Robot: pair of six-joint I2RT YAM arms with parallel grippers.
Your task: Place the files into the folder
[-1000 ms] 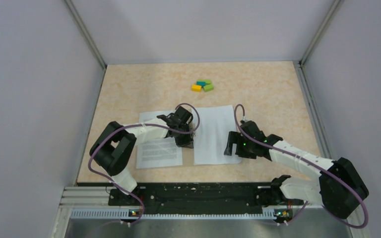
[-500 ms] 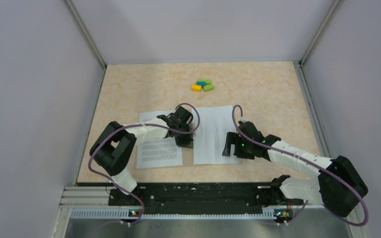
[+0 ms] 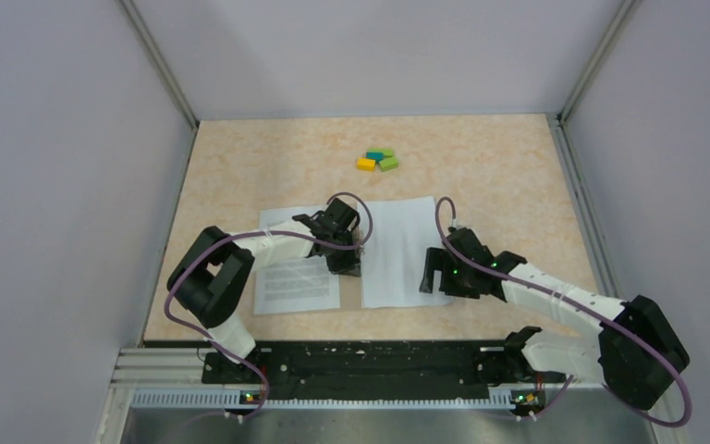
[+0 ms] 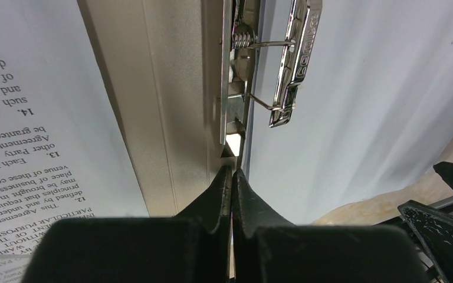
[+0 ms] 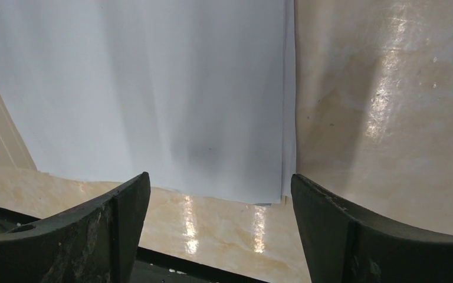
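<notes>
From above, the files (image 3: 397,277) lie side by side in the middle of the tabletop (image 3: 240,166), a printed sheet (image 3: 291,282) on the left and a blank-faced sheet (image 3: 397,231) on the right. The left claw (image 3: 345,262) sits low over the gap between them. The right claw (image 3: 433,276) is at the blank sheet's near right corner. Coloured blocks (image 3: 377,160) lie close together at the back.

In the left wrist view, the left claw (image 4: 232,177) has its fingers pressed together with only a hairline slit. Whether anything thin is pinched there I cannot tell. Just ahead of the tips, a tan strip of the folder (image 4: 159,88) runs between the sheets, with a sprung metal clip (image 4: 289,59) beside it.

In the right wrist view, the right claw (image 5: 219,177) is spread wide and holds nothing. Its fingers straddle the sheet's near edge, and stacked paper edges show along the right side.

The paper looks light, floppy and likely slippery on the glossy top. Lying flat it offers little purchase, so an edge or corner is probably the place to take hold. A light grip should avoid creasing, and stacked sheets may fan apart.
</notes>
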